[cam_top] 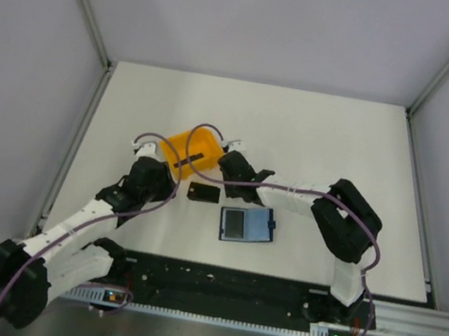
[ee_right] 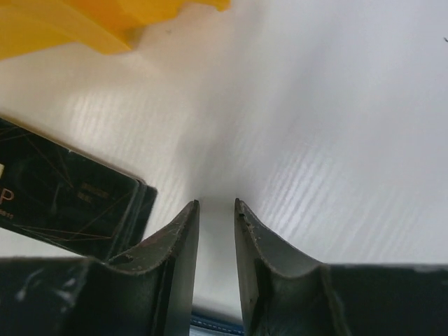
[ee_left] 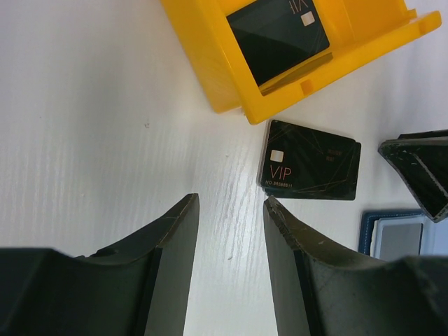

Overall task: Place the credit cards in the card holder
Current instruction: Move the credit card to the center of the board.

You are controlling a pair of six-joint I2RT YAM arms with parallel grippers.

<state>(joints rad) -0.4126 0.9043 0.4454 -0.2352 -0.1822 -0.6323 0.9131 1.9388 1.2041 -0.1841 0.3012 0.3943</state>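
Note:
A small stack of black credit cards, the top one printed "VIP", lies flat on the table just below the orange bin (ee_left: 231, 77); it also shows from above (cam_top: 203, 192) and at the left of the right wrist view (ee_right: 63, 199). Another black card (ee_left: 276, 38) leans inside the bin. The navy card holder (cam_top: 247, 224) lies open, lighter blue inside, right of the loose cards. My left gripper (ee_left: 231, 199) is open and empty, its tips just short of the stack's left end. My right gripper (ee_right: 217, 203) hangs low beside the stack's right end, jaws narrowly apart with nothing between them.
The orange bin (cam_top: 191, 152) stands on the table behind the loose cards, between both grippers (cam_top: 172, 181) (cam_top: 226, 168). A sliver of the card holder (ee_right: 210, 323) shows under my right fingers. White table surface (cam_top: 341, 145) stretches behind and to the right; grey walls enclose it.

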